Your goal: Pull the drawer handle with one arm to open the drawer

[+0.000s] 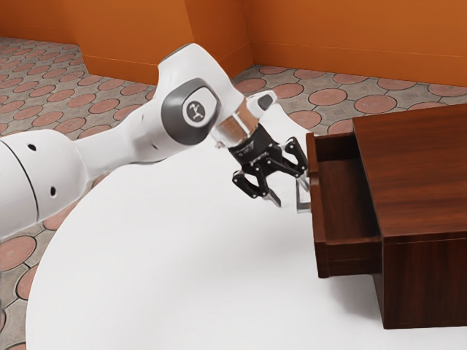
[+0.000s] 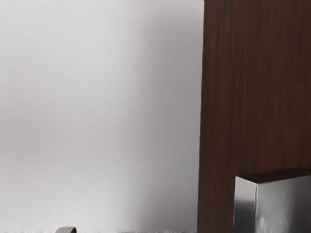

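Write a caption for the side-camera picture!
Robot gripper at the silver handle of a pulled-out wooden drawer.

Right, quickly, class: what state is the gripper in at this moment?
Gripper: open, fingers spread beside the drawer handle, holding nothing.

A plain room, like one in a home, is shown. Orange walls (image 1: 219,29) are seen at the back. The floor (image 1: 44,95) is laid with round red-brown tiles. A round white table (image 1: 182,284) is set there, and a dark wood cabinet (image 1: 423,219) is placed on it.
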Motion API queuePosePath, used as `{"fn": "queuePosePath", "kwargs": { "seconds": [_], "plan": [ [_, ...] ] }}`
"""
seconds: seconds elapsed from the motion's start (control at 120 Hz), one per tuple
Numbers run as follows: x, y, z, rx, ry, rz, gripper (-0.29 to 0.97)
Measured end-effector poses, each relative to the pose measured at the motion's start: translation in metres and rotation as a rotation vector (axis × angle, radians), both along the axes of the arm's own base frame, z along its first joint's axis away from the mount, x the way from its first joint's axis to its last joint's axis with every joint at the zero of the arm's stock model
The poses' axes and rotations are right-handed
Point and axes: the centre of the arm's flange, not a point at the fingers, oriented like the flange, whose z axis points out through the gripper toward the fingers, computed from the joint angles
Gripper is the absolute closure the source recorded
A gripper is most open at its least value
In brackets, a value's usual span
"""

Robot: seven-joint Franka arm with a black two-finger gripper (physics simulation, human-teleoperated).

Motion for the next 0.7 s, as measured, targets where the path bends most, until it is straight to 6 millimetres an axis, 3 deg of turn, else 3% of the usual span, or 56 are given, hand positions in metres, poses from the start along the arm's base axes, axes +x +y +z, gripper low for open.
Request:
{"fn": "queuePosePath", "kwargs": {
  "seconds": [0.7],
  "plan": [
    [-0.023,0.037,0.007,0.052,0.069,-0.003,0.29]
  ]
}}
